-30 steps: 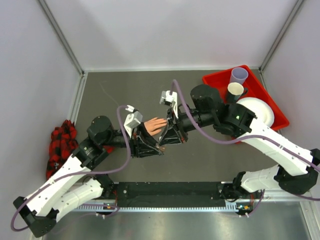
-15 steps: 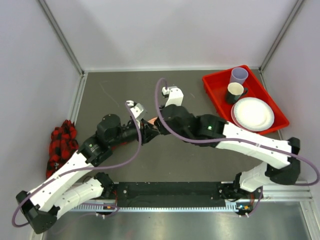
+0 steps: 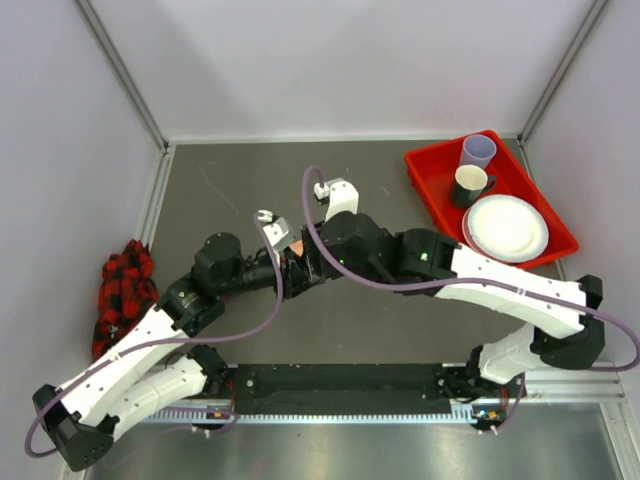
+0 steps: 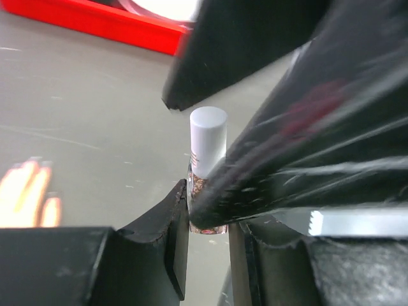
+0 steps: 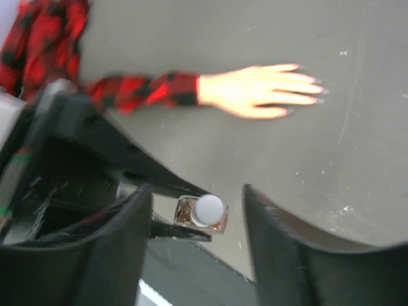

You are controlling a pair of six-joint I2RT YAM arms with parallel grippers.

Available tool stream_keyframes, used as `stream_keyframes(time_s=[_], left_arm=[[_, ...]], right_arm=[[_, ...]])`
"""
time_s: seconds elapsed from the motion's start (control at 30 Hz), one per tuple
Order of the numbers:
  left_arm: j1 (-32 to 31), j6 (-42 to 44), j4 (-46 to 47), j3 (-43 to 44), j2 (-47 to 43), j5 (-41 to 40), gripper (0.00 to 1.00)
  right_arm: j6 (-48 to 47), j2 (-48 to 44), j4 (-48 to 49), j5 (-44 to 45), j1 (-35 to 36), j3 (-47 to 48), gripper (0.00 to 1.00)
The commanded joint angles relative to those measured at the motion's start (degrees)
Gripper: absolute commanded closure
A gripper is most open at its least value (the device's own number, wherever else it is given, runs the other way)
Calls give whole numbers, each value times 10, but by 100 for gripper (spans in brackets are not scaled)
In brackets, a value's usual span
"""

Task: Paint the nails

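Left end effector [image 4: 207, 223] pinching small glass nail polish bottle with pale grey cap [image 4: 208, 137], upright, mid grey desk [image 4: 76, 115]. Right end effector [image 5: 196, 190] hovering over the cap, 2 fingers spread. Nails [image 5: 317, 91] sitting on peach mannequin hand [image 5: 255, 89], lying flat near the bottle, apart from it.

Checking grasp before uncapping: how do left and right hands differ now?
The left hand is shut on the nail polish bottle, pinching its glass base; the right hand is open, empty. The left hand reaches the bottle from the side; the right hand looks down on its cap, fingers spread either side. Both are black two-finger hands at that bottle.
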Motion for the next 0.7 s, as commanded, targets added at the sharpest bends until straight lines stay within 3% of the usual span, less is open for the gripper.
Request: stream_keyframes(time_s=[0.0,0.1,0.2,0.23,0.3,0.67], left_arm=[[2,7,-10,38,5,113,100],[2,-10,9,35,-2,164,100],[2,-46,64,24,-8,220,100],[2,-69,81,21,-7,234,100],[2,-89,126,17,-6,272,100],[2,-162,189,26,9,335,100]], right_arm=[[-123,-61,0,-166,-13,-1,36],[-194,-107,6,-245,-46,-36,39],[-230,-148,32,-436,-122,-64,45],[-235,-153,40,-537,-137,-69,46],[-252,-152,41,-603,-159,-69,48],[-286,-115,48,-716,-170,-37,60]])
